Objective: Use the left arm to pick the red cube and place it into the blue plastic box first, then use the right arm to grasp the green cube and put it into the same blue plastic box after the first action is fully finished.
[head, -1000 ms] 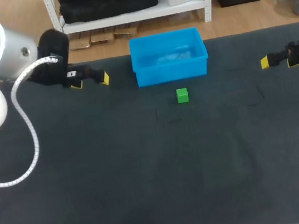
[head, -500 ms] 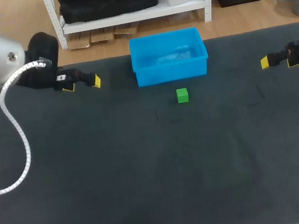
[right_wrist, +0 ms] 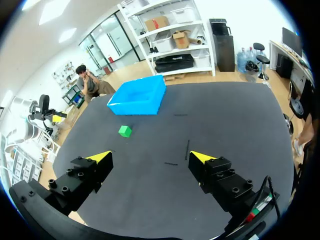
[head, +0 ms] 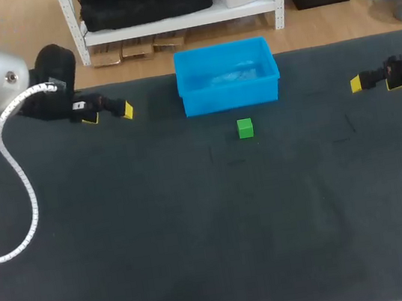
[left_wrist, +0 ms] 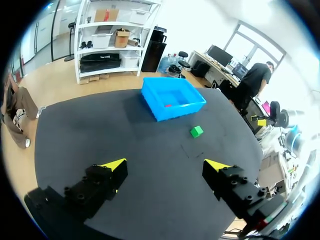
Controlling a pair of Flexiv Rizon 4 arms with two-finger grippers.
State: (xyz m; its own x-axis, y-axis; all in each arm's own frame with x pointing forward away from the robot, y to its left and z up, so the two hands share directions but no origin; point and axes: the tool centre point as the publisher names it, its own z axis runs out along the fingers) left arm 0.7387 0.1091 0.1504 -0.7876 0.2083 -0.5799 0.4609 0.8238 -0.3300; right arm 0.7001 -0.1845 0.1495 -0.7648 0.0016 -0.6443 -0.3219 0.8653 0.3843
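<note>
The blue plastic box (head: 228, 75) stands at the far middle of the table. In the left wrist view a small red cube (left_wrist: 169, 105) lies inside the blue box (left_wrist: 172, 102). The green cube (head: 245, 128) sits on the mat just in front of the box. My left gripper (head: 108, 113) hovers open and empty to the left of the box. My right gripper (head: 375, 82) hangs open and empty at the far right. From the left gripper (left_wrist: 165, 165) the green cube (left_wrist: 196, 131) lies well ahead. From the right gripper (right_wrist: 150, 156) the green cube (right_wrist: 124, 131) and box (right_wrist: 137, 97) lie ahead.
A dark mat (head: 198, 234) covers the whole table, with faint thin marks near its middle (head: 221, 159). The table's far edge runs just behind the box.
My left arm has drawn back to the left, away from the blue box, its gripper still open. The right arm, the green cube and the box have not moved.
</note>
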